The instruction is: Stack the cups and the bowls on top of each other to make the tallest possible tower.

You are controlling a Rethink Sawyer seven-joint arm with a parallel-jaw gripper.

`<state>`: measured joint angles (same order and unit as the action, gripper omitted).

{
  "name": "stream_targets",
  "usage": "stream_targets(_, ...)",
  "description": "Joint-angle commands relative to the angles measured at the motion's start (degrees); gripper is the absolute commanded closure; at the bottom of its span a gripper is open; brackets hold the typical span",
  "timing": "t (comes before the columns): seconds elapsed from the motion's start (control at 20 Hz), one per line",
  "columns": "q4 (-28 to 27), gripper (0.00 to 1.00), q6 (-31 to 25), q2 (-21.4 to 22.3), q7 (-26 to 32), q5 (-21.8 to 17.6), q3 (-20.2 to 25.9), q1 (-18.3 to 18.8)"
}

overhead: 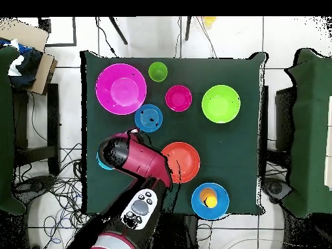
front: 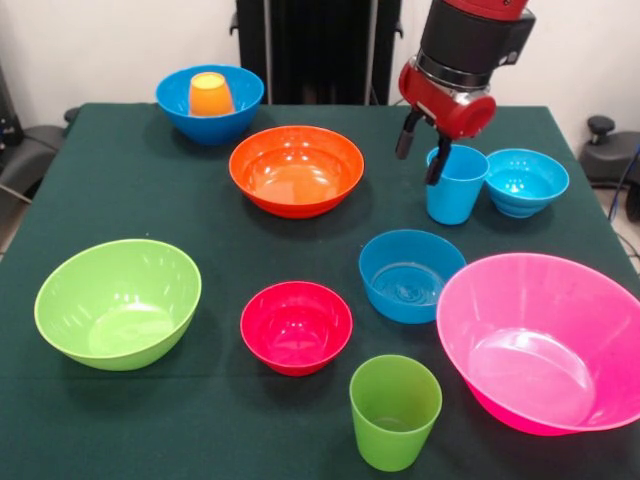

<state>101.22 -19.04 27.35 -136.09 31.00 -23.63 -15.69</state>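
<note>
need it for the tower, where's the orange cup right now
The orange cup sits upside down inside the blue bowl at the far left corner in the front view, just behind the orange bowl.

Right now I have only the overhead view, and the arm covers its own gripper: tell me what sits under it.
Observer: The gripper is open at a light blue cup standing upright.
Operator: Give me the finger placement.
Observer: One finger seems to hang in front of the cup's rim; the other hangs outside it.
Operator: Name anything close by.
Observer: A small turquoise bowl stands right beside the cup; I cannot tell if they touch.
</note>
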Motion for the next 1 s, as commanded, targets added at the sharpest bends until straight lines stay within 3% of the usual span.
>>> stream_targets(0.05,1.84,0.00,-10.23,4.81,-11.41,2.93,7.96,0.89)
stream_targets(0.55,5.82,0.00,-11.07,8.75,-8.53,2.90,8.62,1.87)
stream_targets(1.0,6.29,0.00,-7.38,7.18,-8.06,2.51,8.98,2.14)
